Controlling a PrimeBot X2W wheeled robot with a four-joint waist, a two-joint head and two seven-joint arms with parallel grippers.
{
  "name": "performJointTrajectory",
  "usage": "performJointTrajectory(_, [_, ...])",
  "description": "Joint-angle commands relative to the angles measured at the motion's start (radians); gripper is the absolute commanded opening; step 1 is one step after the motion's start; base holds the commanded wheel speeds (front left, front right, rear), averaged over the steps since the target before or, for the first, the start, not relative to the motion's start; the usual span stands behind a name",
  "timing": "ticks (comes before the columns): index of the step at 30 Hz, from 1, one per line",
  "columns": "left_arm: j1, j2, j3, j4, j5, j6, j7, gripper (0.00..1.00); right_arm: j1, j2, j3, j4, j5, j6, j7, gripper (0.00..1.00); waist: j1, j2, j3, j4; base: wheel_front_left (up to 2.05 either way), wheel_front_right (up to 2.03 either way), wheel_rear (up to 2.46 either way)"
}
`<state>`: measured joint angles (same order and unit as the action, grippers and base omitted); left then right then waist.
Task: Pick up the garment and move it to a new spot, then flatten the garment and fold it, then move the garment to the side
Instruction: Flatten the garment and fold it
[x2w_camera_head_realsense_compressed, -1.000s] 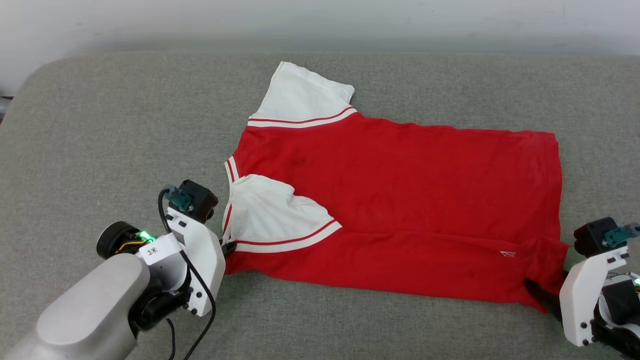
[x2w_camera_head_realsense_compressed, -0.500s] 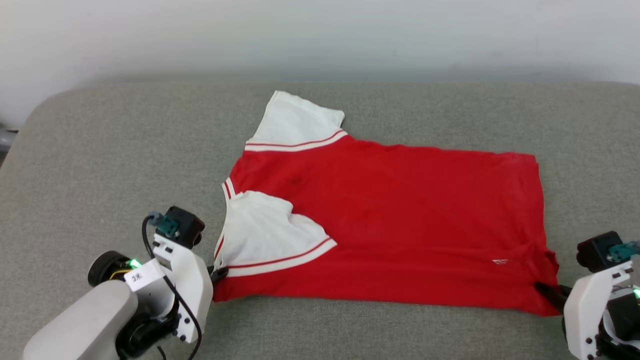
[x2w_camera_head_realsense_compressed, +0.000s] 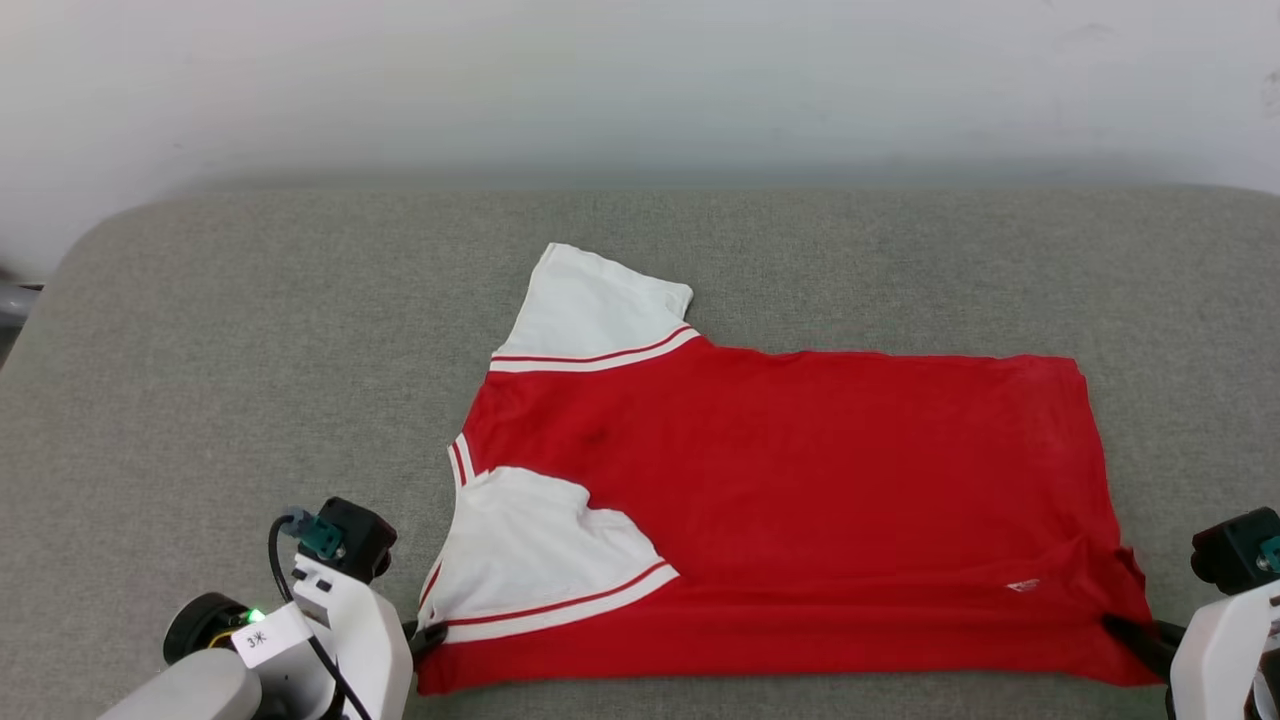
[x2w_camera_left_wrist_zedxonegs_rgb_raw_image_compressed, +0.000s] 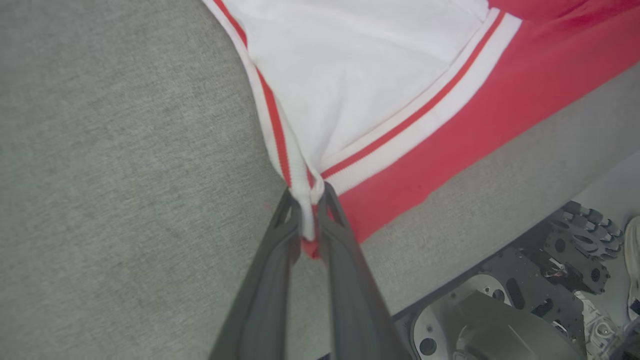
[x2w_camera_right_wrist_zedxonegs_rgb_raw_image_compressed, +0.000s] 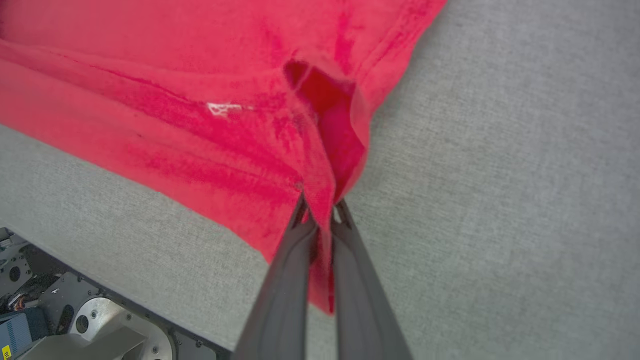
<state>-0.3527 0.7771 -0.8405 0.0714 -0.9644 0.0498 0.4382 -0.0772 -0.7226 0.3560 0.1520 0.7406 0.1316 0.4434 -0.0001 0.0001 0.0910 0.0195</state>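
The garment (x2w_camera_head_realsense_compressed: 800, 500), a red T-shirt with white striped sleeves, lies spread on the grey cushion with its plain face up and its near edge folded over. My left gripper (x2w_camera_head_realsense_compressed: 428, 635) is shut on the garment's near-left corner, where the white sleeve trim (x2w_camera_left_wrist_zedxonegs_rgb_raw_image_compressed: 305, 200) bunches between the dark fingers (x2w_camera_left_wrist_zedxonegs_rgb_raw_image_compressed: 272, 280). My right gripper (x2w_camera_head_realsense_compressed: 1130, 632) is shut on the near-right hem corner; red cloth (x2w_camera_right_wrist_zedxonegs_rgb_raw_image_compressed: 322, 200) is pinched between its fingers (x2w_camera_right_wrist_zedxonegs_rgb_raw_image_compressed: 360, 290). Both corners sit close to the cushion's front edge.
The grey cushion (x2w_camera_head_realsense_compressed: 250, 350) stretches wide to the left and behind the garment, up to a pale wall (x2w_camera_head_realsense_compressed: 640, 80). The robot's base (x2w_camera_left_wrist_zedxonegs_rgb_raw_image_compressed: 500, 320) shows below the cushion's front edge in both wrist views.
The right gripper has shut on the hem corner. The head camera has tilted, so the whole picture has shifted down. The garment has come nearer the cushion's front edge.
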Motion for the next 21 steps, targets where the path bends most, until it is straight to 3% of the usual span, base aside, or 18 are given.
performJointTrajectory(1, [0.011,0.008,0.001,0.003,-0.003,0.008,0.002,0.00,0.014,-0.003,-0.009,-0.002,-0.011,-0.002,0.004,0.00,0.0001,-0.0001,0.005,-0.001,0.00,0.00,0.00])
performJointTrajectory(14, [0.008,-0.052,-0.020,0.131,-0.013,-0.016,-0.018,0.00,0.004,0.114,-0.010,0.124,-0.052,-0.002,0.004,0.00,0.0001,-0.0001,0.049,-0.007,0.00,0.00,0.00])
performJointTrajectory(15, [0.009,-0.055,-0.020,0.139,-0.014,-0.018,-0.021,0.14,0.003,0.120,-0.007,0.130,-0.047,-0.002,-0.007,0.33,0.0001,-0.0001,0.043,-0.007,0.00,0.00,0.00])
performJointTrajectory(16, [0.008,-0.054,-0.018,0.143,-0.009,-0.018,-0.031,1.00,0.000,0.123,-0.010,0.133,-0.046,-0.002,-0.023,0.93,0.0001,-0.0001,0.037,-0.007,0.00,0.00,0.00])
performJointTrajectory(17, [0.006,-0.052,-0.015,0.144,-0.004,-0.018,-0.039,1.00,-0.004,0.122,-0.017,0.134,-0.055,-0.002,-0.044,1.00,0.0001,-0.0001,0.029,-0.008,0.00,0.00,0.00])
performJointTrajectory(21, [-0.005,-0.038,0.002,0.122,0.009,-0.011,-0.073,1.00,0.005,0.125,-0.045,0.124,-0.086,-0.002,-0.119,1.00,0.0001,-0.0001,-0.008,-0.012,0.00,0.00,0.00])
